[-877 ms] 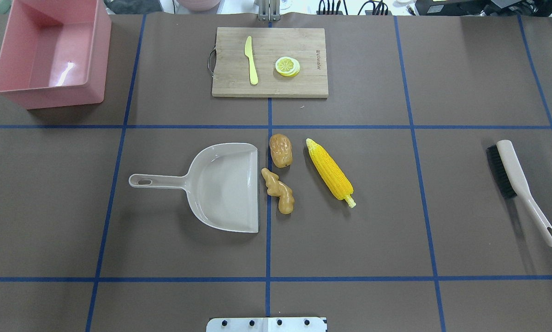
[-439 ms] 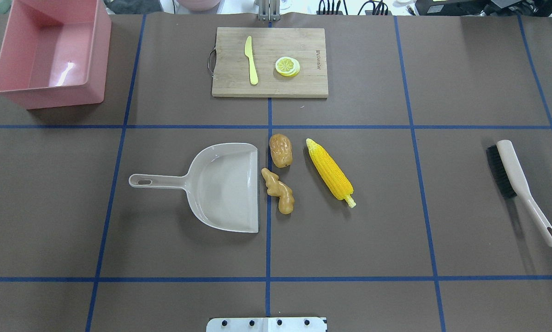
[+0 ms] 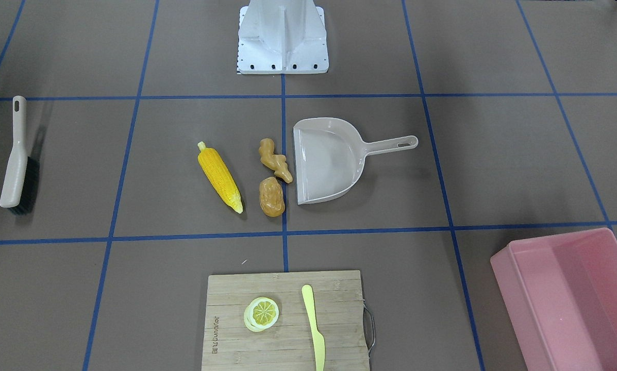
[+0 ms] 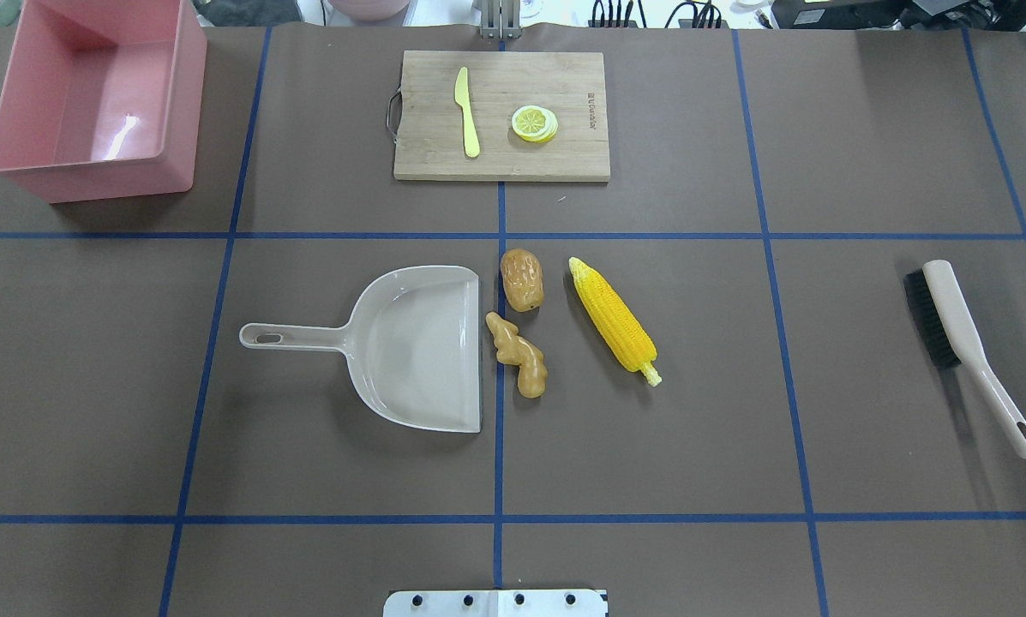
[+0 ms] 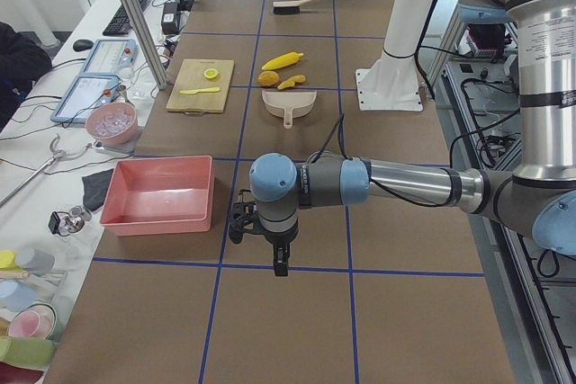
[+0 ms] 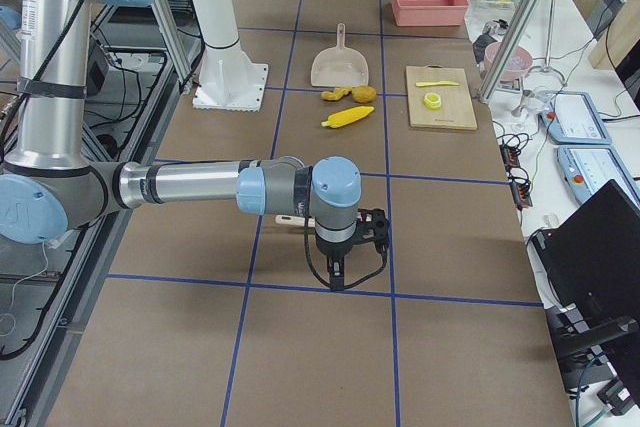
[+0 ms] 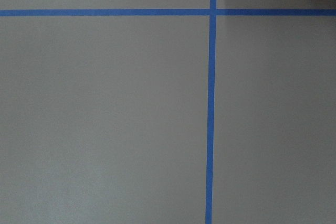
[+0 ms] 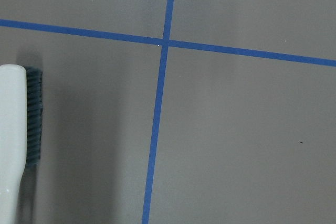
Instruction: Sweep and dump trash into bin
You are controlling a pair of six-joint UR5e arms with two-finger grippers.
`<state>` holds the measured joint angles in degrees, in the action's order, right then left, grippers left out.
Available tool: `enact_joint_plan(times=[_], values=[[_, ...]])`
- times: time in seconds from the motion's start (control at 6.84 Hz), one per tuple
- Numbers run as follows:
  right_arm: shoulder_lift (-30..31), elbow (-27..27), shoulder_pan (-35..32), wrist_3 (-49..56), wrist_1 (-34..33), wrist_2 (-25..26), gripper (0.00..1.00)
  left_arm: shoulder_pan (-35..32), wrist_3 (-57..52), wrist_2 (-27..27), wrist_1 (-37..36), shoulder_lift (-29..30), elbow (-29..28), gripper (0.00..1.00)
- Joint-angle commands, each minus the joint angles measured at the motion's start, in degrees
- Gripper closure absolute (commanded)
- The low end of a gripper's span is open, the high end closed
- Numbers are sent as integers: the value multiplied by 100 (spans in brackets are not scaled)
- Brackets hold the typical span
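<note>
- Currently, the left gripper (image 5: 277,263) is seen only in the left side view, held above the table (image 4: 735,428) close to the pink bin (image 4: 110,182). How far its claw is open cannot be told, but nothing is held.
- The right gripper (image 6: 336,279) is seen only in the right side view, hanging over the table just beside the brush (image 4: 963,347). The spread of its claw cannot be told either.
- Clock directions below are read in the overhead view, with twelve away from the robot.
- The three pieces of trash are grouped at the table's middle. The potato-like piece (image 4: 522,279) lies at twelve o'clock of the ginger root (image 4: 518,354), just apart from it. The corn cob (image 4: 613,320) lies at three o'clock of both, set diagonally.
- A beige dustpan (image 4: 414,347) is laid flat at nine o'clock of the ginger root, with its open lip nearly touching the root and its handle pointing toward nine.
- The pink bin is placed upright at the table's ten o'clock corner, well apart from the trash.
- A wooden cutting board (image 4: 564,158) is set at twelve o'clock of the trash. A yellow knife (image 4: 466,111) and a lemon slice (image 4: 534,122) rest on it.
- The brush lies far out at three o'clock, with its bristles facing nine.
- A corner of the bin shows at one o'clock in the left wrist view, and the brush head at eight o'clock in the right wrist view.
</note>
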<state>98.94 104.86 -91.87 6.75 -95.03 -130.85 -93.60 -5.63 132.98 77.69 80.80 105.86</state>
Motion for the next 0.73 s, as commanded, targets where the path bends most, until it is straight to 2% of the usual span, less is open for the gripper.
enact_joint_plan(times=[0.0,0.58], values=[[38,52,2,1,-6,-168,0,0,0,0,0,6,5,2],[135,43,-15,-16,2,-301,0,9,-9,9,9,58,49,2]])
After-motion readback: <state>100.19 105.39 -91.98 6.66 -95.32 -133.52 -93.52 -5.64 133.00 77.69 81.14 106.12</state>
